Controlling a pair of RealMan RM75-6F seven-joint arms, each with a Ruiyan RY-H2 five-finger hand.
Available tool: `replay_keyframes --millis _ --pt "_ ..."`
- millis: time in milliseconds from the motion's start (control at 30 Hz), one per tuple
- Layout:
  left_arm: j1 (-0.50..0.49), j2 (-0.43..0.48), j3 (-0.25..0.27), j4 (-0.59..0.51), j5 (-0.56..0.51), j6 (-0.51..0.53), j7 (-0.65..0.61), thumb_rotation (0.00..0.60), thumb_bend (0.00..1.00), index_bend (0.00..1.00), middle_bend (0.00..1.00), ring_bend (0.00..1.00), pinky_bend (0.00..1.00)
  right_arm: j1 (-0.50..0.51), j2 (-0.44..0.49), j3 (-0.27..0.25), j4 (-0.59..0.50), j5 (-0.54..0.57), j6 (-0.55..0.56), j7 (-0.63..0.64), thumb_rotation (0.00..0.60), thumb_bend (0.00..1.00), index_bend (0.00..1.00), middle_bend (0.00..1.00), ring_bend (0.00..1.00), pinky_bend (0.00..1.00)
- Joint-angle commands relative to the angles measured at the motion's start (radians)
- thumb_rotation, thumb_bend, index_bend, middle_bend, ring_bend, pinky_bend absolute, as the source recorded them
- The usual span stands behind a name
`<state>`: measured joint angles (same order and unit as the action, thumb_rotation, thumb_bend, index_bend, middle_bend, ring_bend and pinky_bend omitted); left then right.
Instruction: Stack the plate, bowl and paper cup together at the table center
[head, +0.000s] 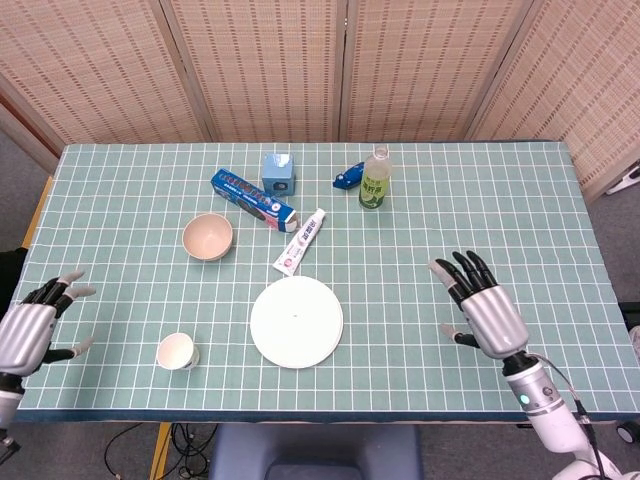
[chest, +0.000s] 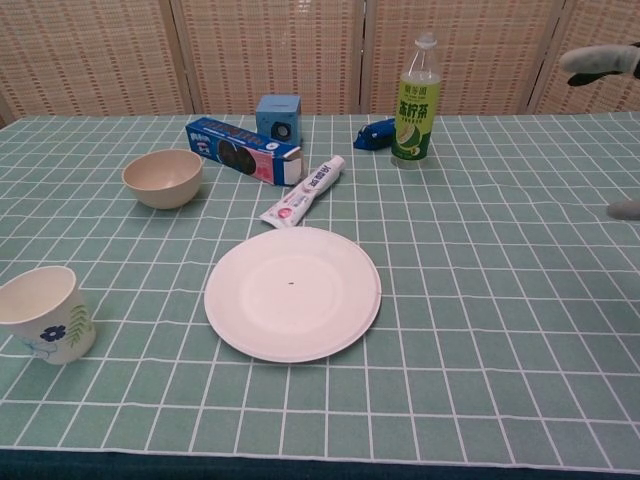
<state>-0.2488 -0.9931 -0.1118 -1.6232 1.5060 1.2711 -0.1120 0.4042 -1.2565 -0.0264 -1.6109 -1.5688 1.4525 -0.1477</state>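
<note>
One plate (head: 296, 322), one bowl (head: 207, 237), one paper cup (head: 175, 351); toothpaste tube (head: 300, 242) lies right of bowl and behind plate. Left hand (head: 27, 331) and right hand (head: 486, 310) both empty, fingers spread.

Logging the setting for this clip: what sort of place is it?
Probably a staged lab or test room: a table in a green grid cloth, woven screens behind, and assorted props such as a drink bottle and toothpaste tube.
</note>
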Motion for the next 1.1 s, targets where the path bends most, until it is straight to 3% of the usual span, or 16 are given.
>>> replay_keyframes --millis 33,200,333,500,667,833,1100 --pt "-0.099 -0.017 -0.04 0.068 0.001 -0.094 -0.041 0.6 0.17 0.27 0.13 0.15 0.25 -0.029 0.018 0.0 -0.006 0.006 0.021 0.009 0.6 0.15 0.06 0.13 0.0 0.0" --pt "-0.206 -0.072 -0.067 0.142 -0.013 -0.203 -0.064 0.6 0.17 0.27 0.14 0.17 0.25 -0.055 0.033 0.005 -0.011 0.009 0.028 0.012 0.6 0.15 0.06 0.13 0.0 0.0" --pt "-0.287 -0.132 -0.076 0.217 -0.03 -0.293 -0.057 0.6 0.17 0.27 0.21 0.25 0.28 -0.067 0.039 0.012 -0.016 0.006 0.026 0.011 0.6 0.15 0.06 0.13 0.0 0.0" --pt "-0.375 -0.214 -0.08 0.306 -0.061 -0.388 -0.005 0.6 0.17 0.28 0.34 0.4 0.48 -0.077 0.047 0.024 -0.021 0.006 0.02 0.006 0.6 0.15 0.06 0.13 0.0 0.0" --pt "-0.444 -0.288 -0.075 0.382 -0.086 -0.456 0.062 0.6 0.17 0.29 0.6 0.61 0.72 -0.083 0.051 0.037 -0.024 0.008 0.011 0.007 0.6 0.15 0.06 0.13 0.0 0.0" --pt "-0.489 -0.35 -0.069 0.444 -0.112 -0.496 0.121 0.6 0.17 0.3 0.76 0.74 0.82 -0.087 0.054 0.045 -0.022 0.004 0.0 0.008 0.6 0.15 0.06 0.13 0.0 0.0" --pt "-0.55 -0.442 -0.08 0.544 -0.191 -0.552 0.205 0.6 0.17 0.34 0.87 0.83 0.88 -0.096 0.06 0.059 -0.022 -0.003 -0.002 0.02 0.6 0.15 0.06 0.13 0.0 0.0"
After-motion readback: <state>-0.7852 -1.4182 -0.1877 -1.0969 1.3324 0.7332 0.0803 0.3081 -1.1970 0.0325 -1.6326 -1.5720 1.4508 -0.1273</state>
